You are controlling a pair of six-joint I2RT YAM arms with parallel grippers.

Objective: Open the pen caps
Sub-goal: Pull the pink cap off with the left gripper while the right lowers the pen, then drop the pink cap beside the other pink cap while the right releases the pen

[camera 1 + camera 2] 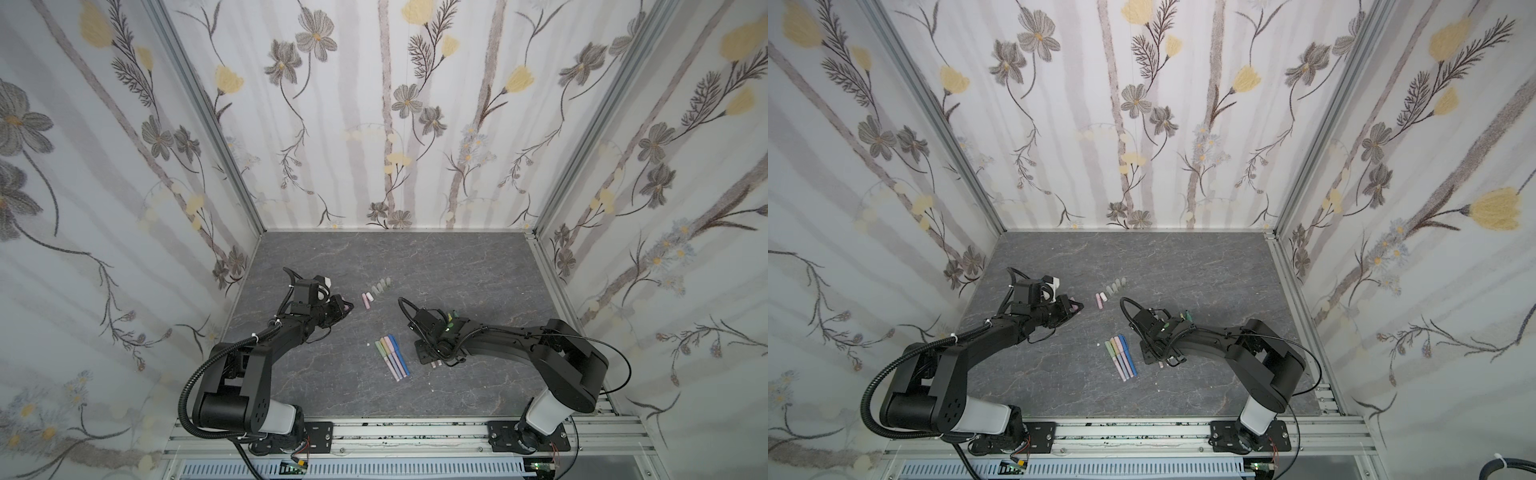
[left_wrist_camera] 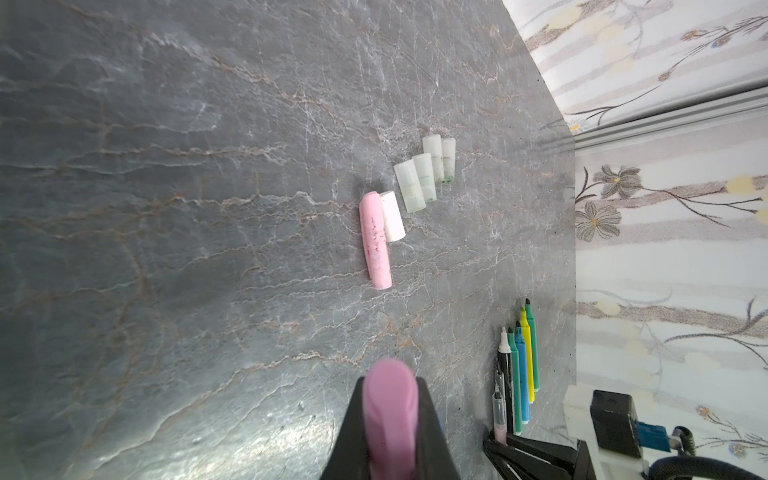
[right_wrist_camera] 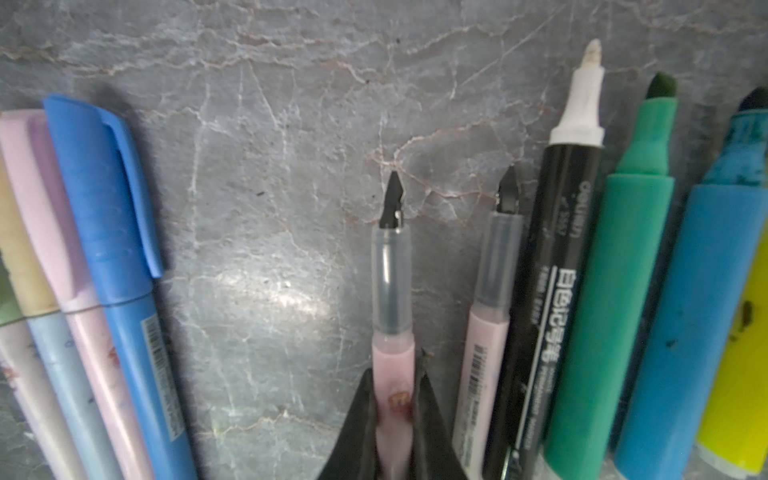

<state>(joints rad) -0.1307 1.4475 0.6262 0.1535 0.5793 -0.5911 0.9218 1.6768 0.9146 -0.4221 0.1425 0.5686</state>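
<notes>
My left gripper point(image 2: 390, 419) is shut on a pink-purple pen cap point(image 2: 390, 399), held above the table left of the loose caps; both top views show this gripper point(image 1: 347, 307) point(image 1: 1077, 306). A pink cap point(image 2: 376, 241), a white cap point(image 2: 392, 216) and several translucent caps point(image 2: 424, 174) lie in a row point(image 1: 376, 291). My right gripper point(image 3: 392, 399) is shut on the barrel of an uncapped pink pen point(image 3: 390, 291), low over the table point(image 1: 428, 353) point(image 1: 1152, 353). Its black nib is bare.
Beside the held pen lie another uncapped pink pen point(image 3: 486, 332) and black point(image 3: 552, 270), teal point(image 3: 615, 291), blue point(image 3: 706, 311) and yellow point(image 3: 739, 395) markers. Several capped pastel pens point(image 1: 392, 357), the blue one point(image 3: 108, 208) nearest, lie between the arms. Patterned walls enclose the table.
</notes>
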